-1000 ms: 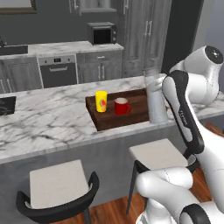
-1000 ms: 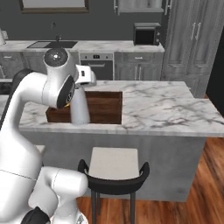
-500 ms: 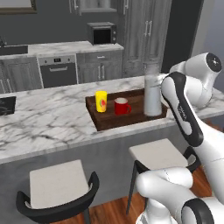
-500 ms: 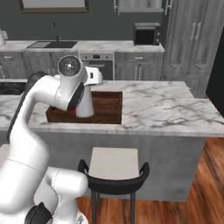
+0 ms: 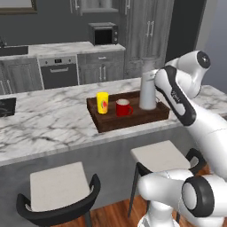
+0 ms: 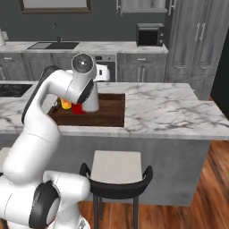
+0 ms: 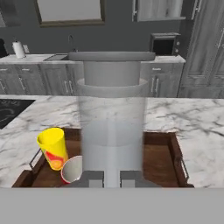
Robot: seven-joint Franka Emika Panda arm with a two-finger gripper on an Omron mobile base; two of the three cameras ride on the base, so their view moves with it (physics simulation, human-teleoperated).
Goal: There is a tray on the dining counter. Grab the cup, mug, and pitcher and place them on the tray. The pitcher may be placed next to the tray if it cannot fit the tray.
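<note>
The translucent grey pitcher [image 5: 148, 91] stands upright over the right part of the dark wooden tray [image 5: 133, 119] on the dining counter [image 5: 53, 119]. I cannot tell whether its base touches the tray. My gripper [image 7: 112, 178] is shut on the pitcher [image 7: 112, 131], holding it from the near side. The red mug [image 5: 123, 107] sits in the tray's middle, and the yellow cup [image 5: 103, 102] stands left of it. In the right base view my arm hides part of the pitcher [image 6: 91, 100], mug [image 6: 78, 108] and cup [image 6: 65, 104] on the tray [image 6: 112, 114].
Two stools [image 5: 60, 186] [image 5: 162, 153] stand before the counter's grey front. A black cooktop [image 5: 6, 106] lies at the counter's left end. Behind are the back worktop with an oven [image 5: 58, 73] and a microwave [image 5: 103, 33]. Bare marble [image 6: 170, 112] stretches right of the tray.
The gripper has carried the pitcher left and away from the counter's front edge, from the tray's front edge to over the tray. Cup and mug have stayed put.
</note>
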